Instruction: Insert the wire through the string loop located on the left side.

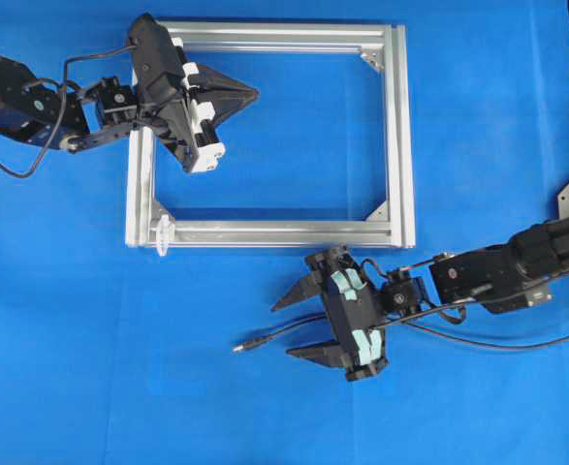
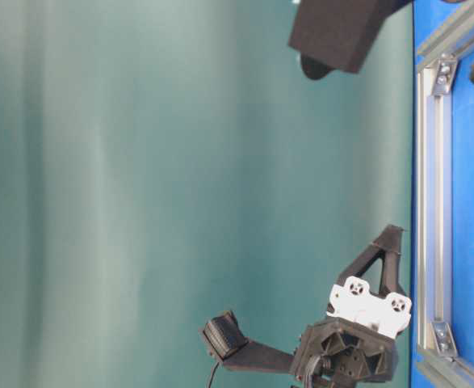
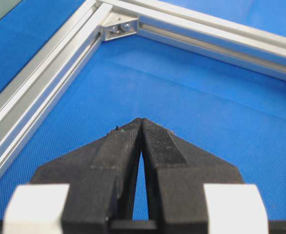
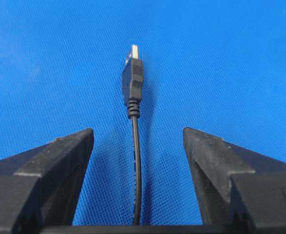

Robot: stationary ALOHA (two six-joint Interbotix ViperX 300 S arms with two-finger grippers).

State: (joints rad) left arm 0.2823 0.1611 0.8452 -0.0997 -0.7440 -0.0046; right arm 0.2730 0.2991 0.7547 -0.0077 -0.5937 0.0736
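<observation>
The wire (image 1: 274, 336) lies on the blue cloth below the frame, its plug tip (image 1: 237, 346) pointing left. My right gripper (image 1: 291, 328) hovers over it, open, one finger on each side. In the right wrist view the wire (image 4: 136, 161) runs up the gap between the fingers to the plug (image 4: 132, 78) without touching either of them. The string loop (image 1: 163, 233) hangs at the frame's lower left corner, well left of the plug. My left gripper (image 1: 253, 94) is shut and empty over the frame's upper left part; its tips (image 3: 142, 122) meet above bare cloth.
The silver aluminium frame (image 1: 397, 145) lies flat on the cloth, with corner brackets (image 3: 119, 28) inside its corners. The frame's rail (image 2: 434, 202) also shows in the table-level view. The wire trails off past the right edge. Dark fixtures sit at the right edge.
</observation>
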